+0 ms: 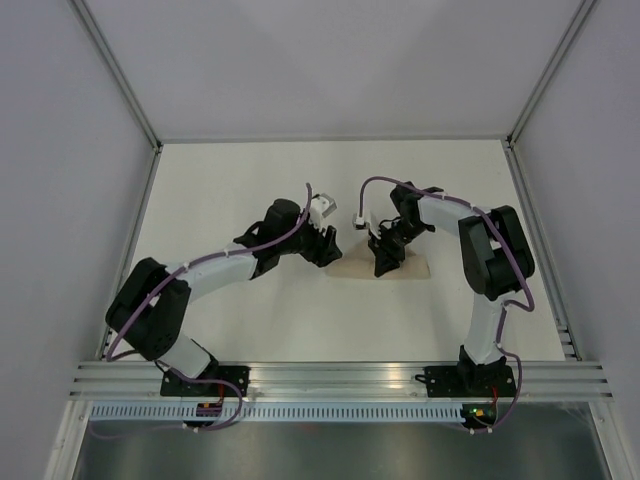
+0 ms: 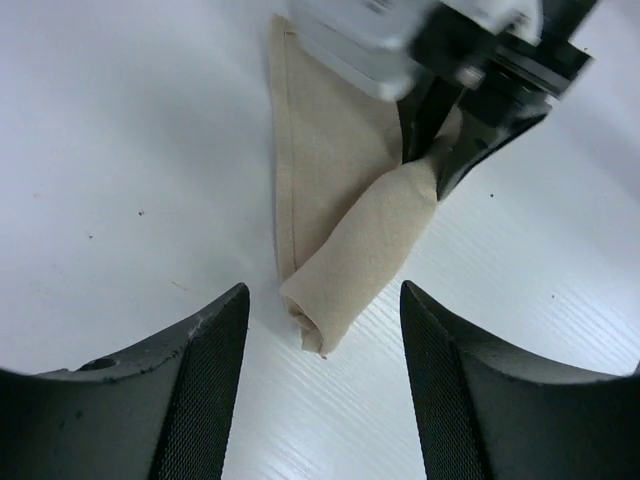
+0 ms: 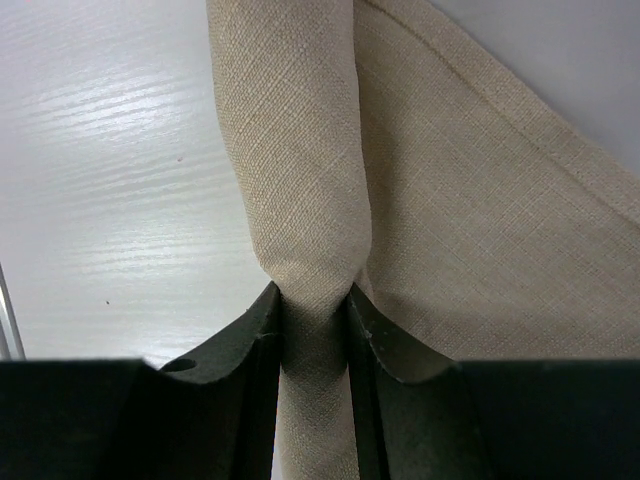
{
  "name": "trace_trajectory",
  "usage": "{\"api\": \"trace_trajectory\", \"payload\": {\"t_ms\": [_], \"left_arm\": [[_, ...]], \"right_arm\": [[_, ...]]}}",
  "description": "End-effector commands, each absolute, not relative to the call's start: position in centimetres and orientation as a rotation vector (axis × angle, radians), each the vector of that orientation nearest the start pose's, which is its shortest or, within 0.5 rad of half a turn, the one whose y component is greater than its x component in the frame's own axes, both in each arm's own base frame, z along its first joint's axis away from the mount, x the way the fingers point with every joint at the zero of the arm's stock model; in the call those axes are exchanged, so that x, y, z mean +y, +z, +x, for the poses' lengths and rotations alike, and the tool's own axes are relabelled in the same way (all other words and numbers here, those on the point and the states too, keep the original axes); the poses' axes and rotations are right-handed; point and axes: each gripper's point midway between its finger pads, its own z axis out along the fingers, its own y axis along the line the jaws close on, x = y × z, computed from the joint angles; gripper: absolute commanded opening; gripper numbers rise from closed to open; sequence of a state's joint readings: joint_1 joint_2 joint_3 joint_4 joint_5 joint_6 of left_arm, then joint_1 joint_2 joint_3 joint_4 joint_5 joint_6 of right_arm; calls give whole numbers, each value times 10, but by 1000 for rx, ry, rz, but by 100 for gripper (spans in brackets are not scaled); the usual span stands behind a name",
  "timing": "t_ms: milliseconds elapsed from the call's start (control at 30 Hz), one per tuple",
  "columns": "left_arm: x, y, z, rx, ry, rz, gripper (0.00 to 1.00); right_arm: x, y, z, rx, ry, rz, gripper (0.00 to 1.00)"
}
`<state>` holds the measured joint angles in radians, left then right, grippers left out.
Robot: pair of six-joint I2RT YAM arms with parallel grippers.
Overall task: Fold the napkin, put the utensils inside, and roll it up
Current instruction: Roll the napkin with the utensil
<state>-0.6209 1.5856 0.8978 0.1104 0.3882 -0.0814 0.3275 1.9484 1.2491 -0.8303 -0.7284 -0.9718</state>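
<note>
**Robot arms at work on a napkin roll.** The right pincer [image 3: 313, 300] clenches the rolled part of the tan napkin [image 3: 290, 150]. Its two dark fingers [image 3: 250, 340] pinch the cloth tube to a narrow waist. Beyond the pinch, the roll runs away from this pincer across the white table [image 3: 120, 150]. To the roll's right, touching it, lies the flat, unrolled part of the same cloth, with a stitched hem along its far edge.

The left pincer [image 2: 322, 290] hangs released, jaws spread wide. The free end of the roll lies on the table between its fingertips, apart from both. From this pincer the roll slants up and to the right to where the right pincer grips it. The flat remainder tapers away to a point left of that grip.

Only the left wrist view shows the open end of the roll, a loose curl of cloth layers. Only the right wrist view shows the weave and the tightness of the squeeze. What the roll encloses is hidden in every view.

The overhead view shows both arms bent inward toward the middle of the table. The pincers are near each other, and the right one covers the middle of the cloth. Purple cables [image 1: 385, 180] loop along each arm. Grey walls [image 1: 60, 150] close in the table, and a metal rail [image 1: 330, 375] carries the arm bases at the near edge.
</note>
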Motion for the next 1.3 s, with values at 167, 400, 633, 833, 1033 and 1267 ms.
{"api": "trace_trajectory", "payload": {"t_ms": [167,400,633,833,1033,1267], "left_arm": [[-331,143,286,1638,-444,1012,73],[-362,118,282,1474,-169,1216,83],[-390,97,288,1383,-111,1309,87],[-405,76,288,1348,-86,1371,88],[-412,46,281,1373,-63,1435,80],[-406,21,285,1476,-34,1439,59]], "right_arm": [[186,-7,277,2249,1097,-1709,13],[186,-11,284,2290,1142,-1688,13],[182,-16,285,2323,1125,-1689,13],[181,-20,287,2341,1128,-1675,14],[182,-20,289,2344,1139,-1670,14],[182,-19,290,2350,1152,-1672,13]]}}
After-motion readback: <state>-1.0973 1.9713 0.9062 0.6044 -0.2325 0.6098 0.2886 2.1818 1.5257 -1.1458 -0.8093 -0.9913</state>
